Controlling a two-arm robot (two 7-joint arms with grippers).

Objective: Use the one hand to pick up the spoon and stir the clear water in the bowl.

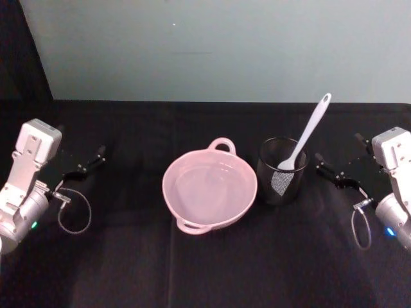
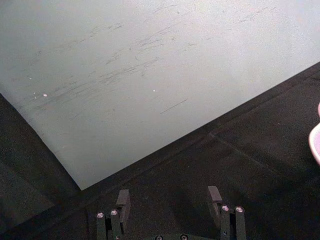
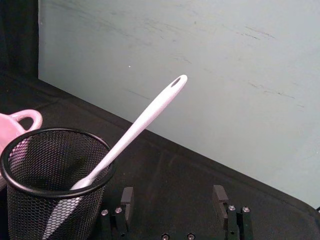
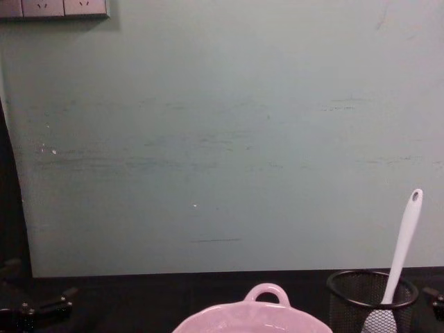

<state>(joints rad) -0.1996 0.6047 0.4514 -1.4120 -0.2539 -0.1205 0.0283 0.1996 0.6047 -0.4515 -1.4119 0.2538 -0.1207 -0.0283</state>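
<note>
Overhead, the spoon (image 1: pixel 307 138) stands head-down in the mesh cup (image 1: pixel 280 181), just right of the bowl (image 1: pixel 170 192); the left claw (image 1: pixel 80 142) sits far left, the right claw (image 1: pixel 338 149) beside the cup, both spread and empty. From the right wrist, its slim handle leans free: light, stiff, slick plastic, probably best pinched mid-handle.

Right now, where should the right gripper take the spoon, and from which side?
Upper handle of the white spoon, above the rim of the black wire-mesh cup, coming from the robot's right. Its head sits inside the cup; the handle leans toward the open right gripper.
</note>
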